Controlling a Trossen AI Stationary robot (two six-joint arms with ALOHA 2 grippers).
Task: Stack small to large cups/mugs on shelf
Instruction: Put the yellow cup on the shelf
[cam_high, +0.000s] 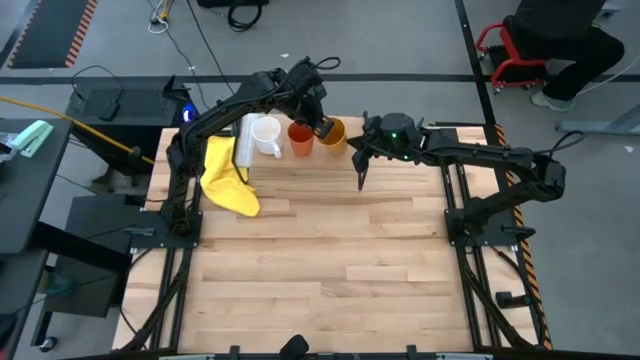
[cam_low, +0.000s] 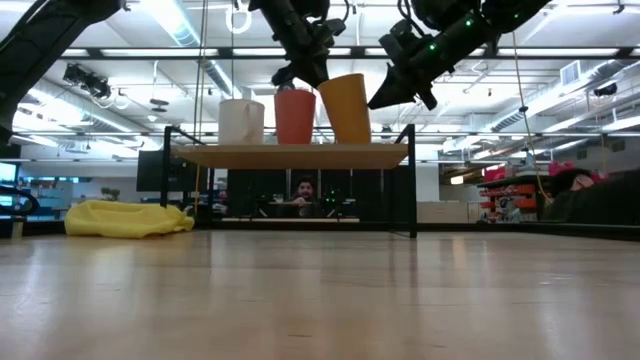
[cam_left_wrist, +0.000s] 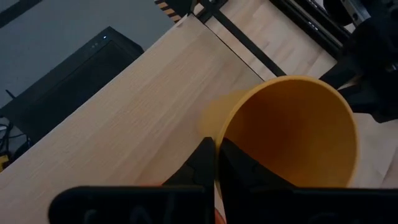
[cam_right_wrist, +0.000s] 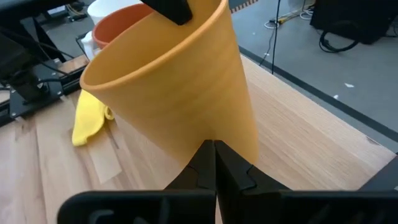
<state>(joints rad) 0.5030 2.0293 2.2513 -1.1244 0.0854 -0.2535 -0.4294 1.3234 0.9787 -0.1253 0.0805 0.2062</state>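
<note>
Cups stand in a row on the shelf (cam_low: 290, 155), a thin slab of pale wood on slim black metal legs at the far edge of the table. From the left arm's side to the right's they run white mug (cam_high: 265, 137), orange-red cup (cam_high: 300, 138), yellow-orange cup (cam_high: 333, 134). The mug is a squat, smooth cylinder with a loop handle. The orange-red cup is a plain tapered tumbler with a matte skin. The yellow-orange cup is the tallest and widest, a smooth cone flaring to a round open rim, and in the low view it leans slightly rather than standing square.

The left gripper (cam_high: 324, 127) comes in from above over the gap between the two coloured cups. In its wrist view its dark fingers (cam_left_wrist: 205, 163) are pressed together with barely a slit between them, their tips at the near rim of the yellow-orange cup; whether they pinch the wall I cannot tell. The right gripper (cam_high: 361, 181) hangs beside the shelf on the yellow-orange cup's other side, pointing mostly sideways at the cup, its fingers (cam_right_wrist: 214, 163) closed tip to tip on nothing.

A crumpled yellow cloth (cam_high: 226, 179) lies soft and folded on the table (cam_high: 330, 260), whose top is made of jointed light-wood planks with visible grain, framed by black rails.
</note>
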